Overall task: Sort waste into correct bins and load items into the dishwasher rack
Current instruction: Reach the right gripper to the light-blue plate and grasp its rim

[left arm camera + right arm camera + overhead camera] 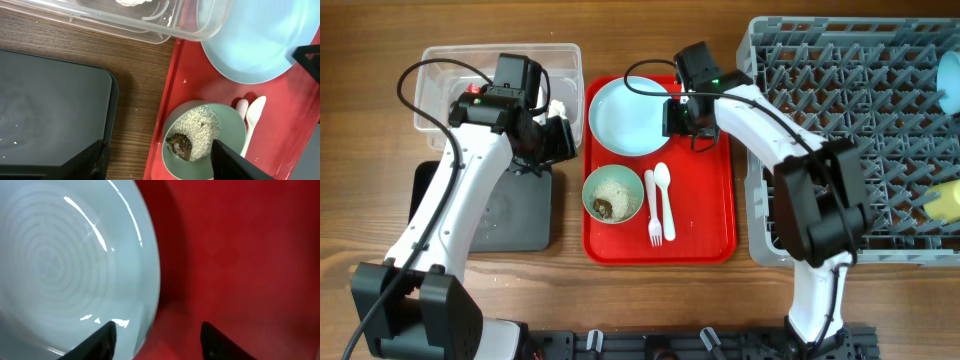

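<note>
The pale blue plate (628, 115) lies on the red serving tray (710, 215). My right gripper (678, 117) is open, low over the plate's right rim (75, 265), one finger over the plate and one over the tray. The pale green bowl (613, 195) holds rice crumbs and a brown lump (180, 145). A white spoon (664, 195) and fork (652, 215) lie beside it. My left gripper (552, 140) is open and empty, hovering between the black tray (45, 110) and the green bowl (205, 137). The clear tub (440, 85) holds a white scrap (132, 2).
The grey dishwasher rack (850, 100) fills the right side, with a yellow cup (945, 200) and a pale blue bowl (950, 80) in it. The black tray (510, 215) sits in front of the tub.
</note>
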Robot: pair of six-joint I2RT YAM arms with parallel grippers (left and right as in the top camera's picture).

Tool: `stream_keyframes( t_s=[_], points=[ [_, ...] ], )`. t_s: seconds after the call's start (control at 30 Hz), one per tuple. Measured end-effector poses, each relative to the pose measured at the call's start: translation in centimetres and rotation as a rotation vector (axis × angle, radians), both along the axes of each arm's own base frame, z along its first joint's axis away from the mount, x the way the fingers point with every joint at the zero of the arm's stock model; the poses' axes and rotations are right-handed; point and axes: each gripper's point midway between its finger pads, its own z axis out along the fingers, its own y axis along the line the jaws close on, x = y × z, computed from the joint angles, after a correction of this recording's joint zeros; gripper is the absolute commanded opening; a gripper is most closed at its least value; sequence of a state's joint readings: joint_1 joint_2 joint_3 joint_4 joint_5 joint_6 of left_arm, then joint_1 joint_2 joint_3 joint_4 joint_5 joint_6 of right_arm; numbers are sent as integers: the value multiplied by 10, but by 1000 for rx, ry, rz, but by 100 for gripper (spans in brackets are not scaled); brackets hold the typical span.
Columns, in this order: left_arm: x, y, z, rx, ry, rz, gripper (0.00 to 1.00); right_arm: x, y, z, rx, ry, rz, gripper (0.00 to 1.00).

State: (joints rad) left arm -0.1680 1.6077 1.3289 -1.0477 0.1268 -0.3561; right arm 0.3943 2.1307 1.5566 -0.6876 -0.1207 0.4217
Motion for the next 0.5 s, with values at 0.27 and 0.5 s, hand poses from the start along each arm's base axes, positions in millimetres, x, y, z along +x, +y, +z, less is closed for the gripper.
stream_keyframes(
  t_s=[0.27,0.5],
  points=[
    [2,0,0,-1,-8,0,66,6,-15,-9,-68,-6,-115,29],
    [2,0,0,-1,-8,0,66,3,-31,-12,-132,4,-202,16]
  ],
)
